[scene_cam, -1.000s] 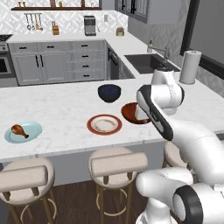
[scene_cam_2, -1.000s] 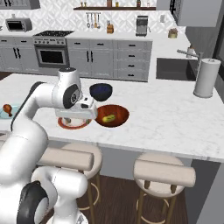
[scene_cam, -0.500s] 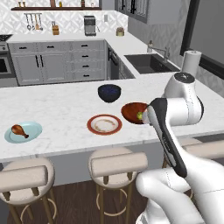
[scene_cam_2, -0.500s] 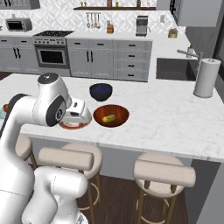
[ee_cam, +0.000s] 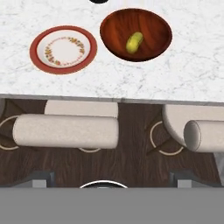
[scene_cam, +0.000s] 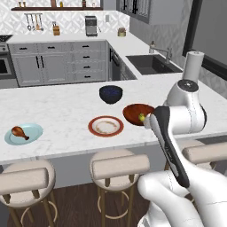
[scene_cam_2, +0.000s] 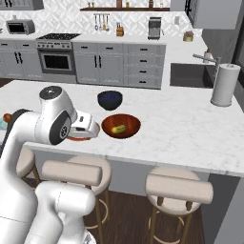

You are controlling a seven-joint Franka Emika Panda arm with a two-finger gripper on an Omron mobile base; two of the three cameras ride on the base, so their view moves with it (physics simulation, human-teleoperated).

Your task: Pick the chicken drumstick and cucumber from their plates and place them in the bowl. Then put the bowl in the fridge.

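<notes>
The two-finger claw [scene_cam_2: 86, 127] is spread wide, nothing held. A yellow-green cucumber [ee_cam: 134, 42] lies in the glossy reddish-brown bowl [ee_cam: 151, 26] on the white marbled counter [scene_cam: 66, 111], beside the red-rimmed plate [ee_cam: 63, 49].

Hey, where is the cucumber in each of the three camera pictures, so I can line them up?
Left base view: the cucumber peeks out at the bowl's right edge, beside the arm.
Right base view: it lies in the middle of the bowl, centre of the picture.
Hand view: it lies inside the bowl, upper right.
Shared landmark: the red-rimmed plate beside the bowl.
</notes>
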